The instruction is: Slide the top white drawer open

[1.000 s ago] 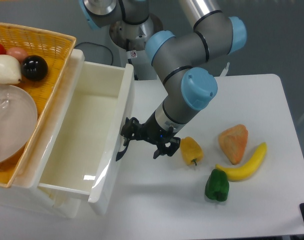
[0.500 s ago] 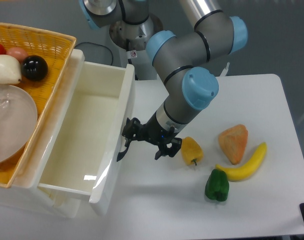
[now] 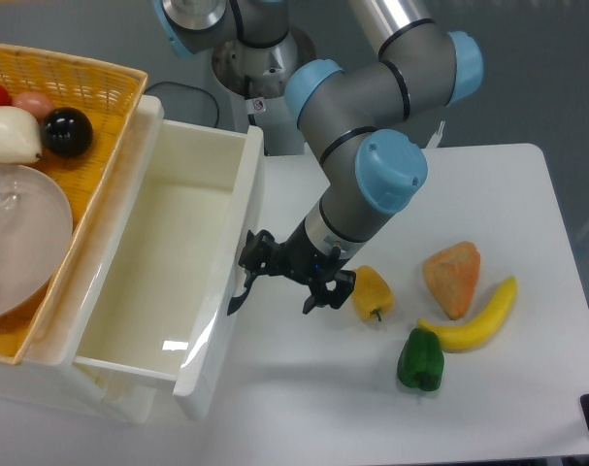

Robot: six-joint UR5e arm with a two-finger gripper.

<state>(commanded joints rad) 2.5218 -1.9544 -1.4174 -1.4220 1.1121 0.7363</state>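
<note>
The top white drawer (image 3: 168,262) is pulled well out of its cabinet, and its glossy tub holds nothing. A curved black handle (image 3: 237,296) sits on its front panel. My gripper (image 3: 278,284) hangs well above the table right by that front. Its jaws stand spread apart, the left finger (image 3: 250,254) against the handle and the right finger (image 3: 318,291) out over the table towards the yellow pepper. The arm's grey and blue wrist (image 3: 372,184) rises behind it.
A yellow pepper (image 3: 372,291), an orange wedge (image 3: 453,278), a banana (image 3: 478,320) and a green pepper (image 3: 421,360) lie right of the gripper. On the cabinet, a wicker basket (image 3: 81,78) holds fruit and a clear bowl (image 3: 17,233). The lower drawer's edge (image 3: 110,393) peeks out below.
The gripper and the drawer front have shifted together a little to the right, so the drawer is out slightly further. The items on the table have not moved.
</note>
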